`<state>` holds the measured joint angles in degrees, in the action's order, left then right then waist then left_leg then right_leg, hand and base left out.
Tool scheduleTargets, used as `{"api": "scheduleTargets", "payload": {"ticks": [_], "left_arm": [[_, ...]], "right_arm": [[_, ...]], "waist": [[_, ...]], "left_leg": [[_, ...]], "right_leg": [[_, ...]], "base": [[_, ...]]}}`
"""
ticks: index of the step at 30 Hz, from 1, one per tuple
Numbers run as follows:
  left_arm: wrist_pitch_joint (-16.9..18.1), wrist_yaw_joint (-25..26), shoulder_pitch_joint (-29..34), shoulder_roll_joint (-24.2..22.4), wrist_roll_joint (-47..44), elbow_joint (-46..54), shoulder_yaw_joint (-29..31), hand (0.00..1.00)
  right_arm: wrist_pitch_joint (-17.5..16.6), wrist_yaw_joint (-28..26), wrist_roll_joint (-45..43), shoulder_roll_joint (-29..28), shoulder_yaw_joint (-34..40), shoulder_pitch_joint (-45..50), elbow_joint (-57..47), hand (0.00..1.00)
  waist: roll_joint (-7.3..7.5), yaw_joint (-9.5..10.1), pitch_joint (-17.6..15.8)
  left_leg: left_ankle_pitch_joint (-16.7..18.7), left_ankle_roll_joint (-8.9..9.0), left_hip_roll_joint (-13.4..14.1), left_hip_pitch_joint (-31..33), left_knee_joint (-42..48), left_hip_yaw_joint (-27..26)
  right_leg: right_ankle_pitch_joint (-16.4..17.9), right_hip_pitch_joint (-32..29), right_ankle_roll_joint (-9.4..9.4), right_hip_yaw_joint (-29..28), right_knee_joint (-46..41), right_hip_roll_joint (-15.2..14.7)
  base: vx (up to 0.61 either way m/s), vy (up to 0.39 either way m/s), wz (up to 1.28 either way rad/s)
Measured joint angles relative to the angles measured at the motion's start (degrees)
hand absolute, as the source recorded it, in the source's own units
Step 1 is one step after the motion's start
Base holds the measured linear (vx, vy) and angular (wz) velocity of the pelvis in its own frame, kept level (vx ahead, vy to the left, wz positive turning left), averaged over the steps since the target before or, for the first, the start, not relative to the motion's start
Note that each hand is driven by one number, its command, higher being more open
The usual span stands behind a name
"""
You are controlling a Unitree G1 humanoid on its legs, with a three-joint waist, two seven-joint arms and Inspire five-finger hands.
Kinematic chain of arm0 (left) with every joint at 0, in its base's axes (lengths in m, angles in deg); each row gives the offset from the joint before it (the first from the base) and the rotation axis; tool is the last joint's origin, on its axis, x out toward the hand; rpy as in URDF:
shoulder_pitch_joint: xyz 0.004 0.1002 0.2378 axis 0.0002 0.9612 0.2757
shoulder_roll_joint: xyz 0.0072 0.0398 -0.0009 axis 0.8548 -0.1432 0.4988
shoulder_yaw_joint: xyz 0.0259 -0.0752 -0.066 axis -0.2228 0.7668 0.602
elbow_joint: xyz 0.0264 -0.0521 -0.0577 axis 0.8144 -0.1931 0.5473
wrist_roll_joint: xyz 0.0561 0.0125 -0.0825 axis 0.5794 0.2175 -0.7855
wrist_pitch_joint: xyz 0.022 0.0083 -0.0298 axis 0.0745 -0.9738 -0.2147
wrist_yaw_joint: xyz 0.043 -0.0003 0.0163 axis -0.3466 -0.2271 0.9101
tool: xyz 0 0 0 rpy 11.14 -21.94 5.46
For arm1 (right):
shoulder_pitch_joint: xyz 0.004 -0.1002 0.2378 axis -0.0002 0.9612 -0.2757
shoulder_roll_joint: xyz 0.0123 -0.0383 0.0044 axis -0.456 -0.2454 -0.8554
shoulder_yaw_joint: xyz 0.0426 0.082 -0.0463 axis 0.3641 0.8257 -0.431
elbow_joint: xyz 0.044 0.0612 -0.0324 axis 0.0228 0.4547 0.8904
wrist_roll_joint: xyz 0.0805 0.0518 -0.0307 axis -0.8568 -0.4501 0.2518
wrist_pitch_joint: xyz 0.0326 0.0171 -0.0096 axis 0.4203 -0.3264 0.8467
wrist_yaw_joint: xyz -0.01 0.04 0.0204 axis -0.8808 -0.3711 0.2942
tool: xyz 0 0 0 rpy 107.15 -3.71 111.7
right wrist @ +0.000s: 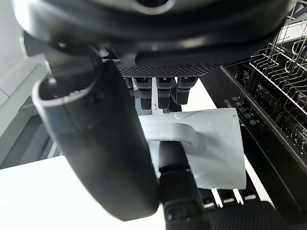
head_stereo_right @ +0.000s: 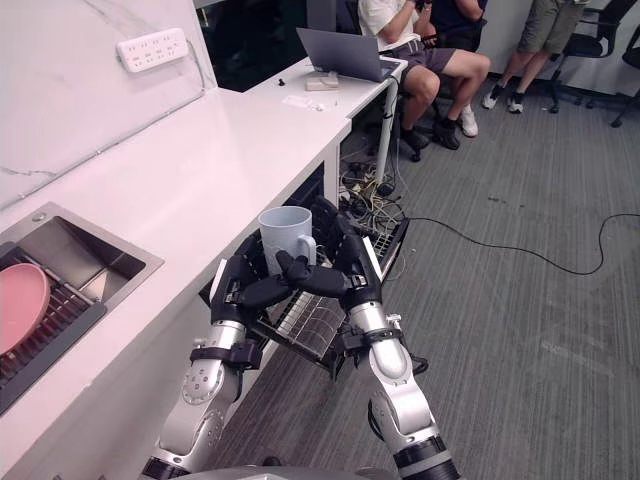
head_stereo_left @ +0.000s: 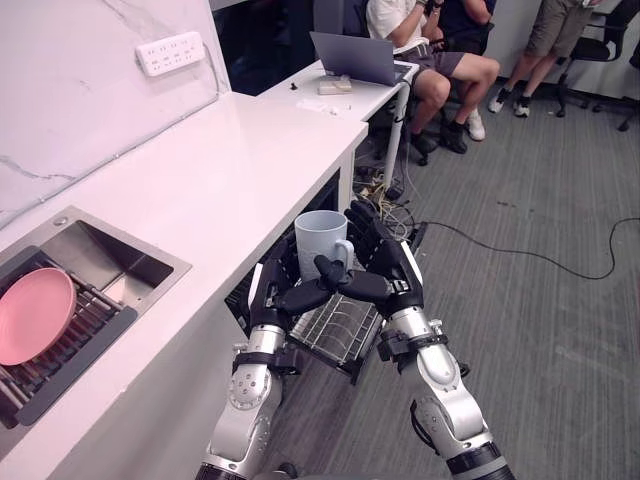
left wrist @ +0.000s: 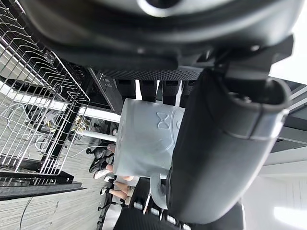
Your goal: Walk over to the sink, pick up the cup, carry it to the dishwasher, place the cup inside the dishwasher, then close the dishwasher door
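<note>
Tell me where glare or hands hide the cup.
Left eye view: even light, cup plain between left hand and right hand, counter bright white. Left wrist view: thumb covers part of cup. Right wrist view: thumb hides one side.

Silver-grey arms [head_stereo_left: 445, 392], dark hands [head_stereo_left: 393, 277]

One cup [head_stereo_left: 320, 238], one pink plate [head_stereo_left: 35, 315], one sink [head_stereo_left: 112, 250], one laptop [head_stereo_left: 355, 55], one power strip [head_stereo_left: 170, 52], one wire rack [head_stereo_left: 335, 330], three people [head_stereo_left: 425, 45].
</note>
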<state>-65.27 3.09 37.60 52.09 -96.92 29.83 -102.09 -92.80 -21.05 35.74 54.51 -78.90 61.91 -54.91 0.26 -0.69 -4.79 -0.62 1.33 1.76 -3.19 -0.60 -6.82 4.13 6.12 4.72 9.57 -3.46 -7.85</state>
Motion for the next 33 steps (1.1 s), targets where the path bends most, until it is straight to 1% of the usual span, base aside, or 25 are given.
{"api": "scheduleTargets", "payload": {"ticks": [4,6,10,11,12,14,18,22,24,26,27,31,33], "left_arm": [[0.0,0.0,0.2,0.3,-0.1,0.0,-0.2,0.30],[-0.2,0.1,0.2,0.8,-0.1,0.0,-0.5,0.30],[-0.4,0.0,0.2,2.2,0.0,0.0,-1.8,0.30],[-0.4,0.0,0.2,2.6,0.2,0.0,-3.0,0.30],[-0.7,0.3,0.2,2.2,0.4,-0.1,-3.3,0.30],[-0.7,0.7,0.1,2.3,1.2,-0.1,-3.3,0.30],[-0.9,1.3,-0.5,2.8,3.4,-0.1,-3.4,0.30],[-1.0,2.4,-2.6,5.5,5.3,-0.4,-4.2,0.30],[-1.1,2.4,-3.3,6.4,5.3,-0.7,-4.6,0.30],[-1.1,2.5,-3.3,6.3,5.4,-0.7,-4.7,0.30],[-1.1,2.6,-3.3,6.2,5.4,-0.7,-4.9,0.90],[-1.1,2.6,-3.3,6.2,5.5,-0.5,-5.2,0.90],[-1.1,2.1,-3.1,6.3,6.5,0.2,-6.6,0.90]], "right_arm": [[0.0,0.9,0.3,-0.4,-0.1,-0.8,1.1,0.90],[0.0,1.1,0.3,-0.6,-0.5,-0.9,1.7,0.90],[0.0,1.9,0.2,-0.6,-1.6,-3.0,4.1,0.90],[0.1,2.2,0.0,-0.7,-1.7,-4.0,5.2,0.90],[0.1,2.3,-0.4,-0.7,-1.8,-4.6,5.6,0.30],[0.1,2.3,-1.1,-0.7,-2.0,-4.7,6.1,0.30],[0.1,2.0,-6.0,0.1,-2.7,-5.5,6.8,0.30],[0.1,2.2,-10.2,0.5,-2.7,-7.1,8.7,0.30],[0.1,2.0,-11.9,0.9,-2.7,-7.2,8.8,0.30],[0.1,1.8,-13.3,1.4,-2.7,-7.2,8.8,0.30],[0.1,1.6,-13.8,1.6,-2.7,-7.2,8.8,0.30],[0.1,0.8,-13.8,2.2,-2.0,-7.2,8.8,0.30],[0.2,0.8,-13.2,2.4,-1.0,-7.5,8.7,0.30]], "waist": [[0.20,0.12,0.2],[0.40,0.09,0.8],[0.46,0.04,1.4],[0.48,0.05,1.7],[0.51,0.06,1.8],[0.60,0.02,2.1],[0.60,-0.09,2.3],[0.85,-0.08,2.5],[0.86,-0.06,2.5],[0.87,-0.10,2.5],[0.88,-0.15,2.5],[0.94,-0.13,2.6],[1.03,-0.02,2.6]], "left_leg": [[-1.6,-0.31,-0.4,-0.8,-2.4,0.4],[-3.0,-0.41,-0.4,-1.2,-4.3,0.8],[-3.5,-0.39,-0.5,-1.2,-4.4,0.9],[-3.6,-0.39,-0.5,-1.2,-4.4,0.9],[-3.8,-0.38,-0.5,-1.2,-4.4,0.9],[-4.0,-0.31,-0.5,-1.2,-4.4,0.9],[-4.3,-0.36,-0.5,-1.0,-4.4,0.9],[-4.7,-0.32,0.3,0.3,-4.4,0.9],[-4.9,-0.19,0.2,0.4,-4.4,0.7],[-4.9,-0.17,0.3,0.2,-4.4,0.6],[-4.9,-0.16,0.3,0.2,-4.4,0.5],[-5.0,-0.18,0.2,0.1,-4.4,0.1],[-5.1,-0.16,0.2,0.1,-4.4,0.1]], "right_leg": [[-0.1,-0.1,0.13,0.3,0.0,-0.2],[-0.2,-0.2,0.19,0.7,0.1,-0.2],[-0.6,-0.2,0.23,0.8,0.4,-0.1],[-0.7,-0.2,0.25,0.8,0.4,-0.1],[-0.8,-0.2,0.28,0.9,0.5,-0.2],[-0.9,-0.2,0.26,1.0,0.5,-0.1],[-1.3,-0.3,0.20,1.1,0.8,-0.1],[-3.4,-0.2,-0.10,0.7,3.6,0.7],[-3.8,-0.2,-0.19,0.6,4.0,0.9],[-3.8,-0.2,-0.19,0.5,3.9,1.0],[-3.8,-0.3,-0.19,0.4,3.8,1.0],[-3.8,-0.4,-0.18,0.3,3.7,0.9],[-3.8,-0.4,-0.16,0.4,3.7,0.9]], "base": [[-0.07,0.006,0.06],[-0.06,-0.001,0.10],[-0.06,0.002,0.02],[-0.04,0.002,0.00],[-0.04,0.002,0.00],[-0.03,-0.002,0.00],[-0.03,-0.003,0.00],[-0.05,-0.012,-0.02],[-0.05,-0.006,-0.04],[-0.03,-0.005,-0.03],[-0.04,-0.008,-0.05],[-0.01,0.000,-0.02],[0.00,0.000,0.00]]}}
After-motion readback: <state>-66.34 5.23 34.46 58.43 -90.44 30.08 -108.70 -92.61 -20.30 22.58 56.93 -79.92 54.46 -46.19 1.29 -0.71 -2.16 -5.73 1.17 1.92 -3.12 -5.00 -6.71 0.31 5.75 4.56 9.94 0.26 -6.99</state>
